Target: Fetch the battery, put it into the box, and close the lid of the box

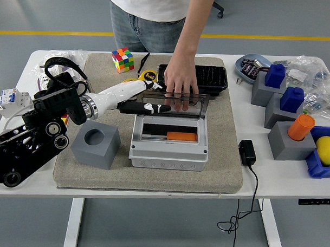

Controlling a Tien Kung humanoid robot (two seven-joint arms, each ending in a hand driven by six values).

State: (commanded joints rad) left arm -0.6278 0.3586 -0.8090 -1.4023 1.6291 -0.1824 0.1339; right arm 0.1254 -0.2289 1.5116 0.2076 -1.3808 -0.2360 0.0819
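In the head view, the grey box [169, 140] sits at the middle of the beige mat [228, 174] on the white table [271, 176]. Its clear lid [174, 102] stands open, hinged at the 12 o'clock side. The orange battery [181, 136] already lies inside the box, in the right part of the opening.

The left hand [149, 108] comes from 9 o'clock and its dark fingers [154, 108] are stretched flat in front of the lid, holding nothing; I think they touch the lid, but this is hard to see. The right arm is not visible. A person's hand [180, 83] at 12 o'clock rests on the lid's upper edge from behind.

The remaining step seems to be closing the lid. The risk: if the robot pushes the lid down now, it may trap its own fingers between lid and box, or press against the person's hand.

Toward 6 o'clock the mat is free. At 9 o'clock the grey cube [96, 143] stands near the forearm, so there is little room there.
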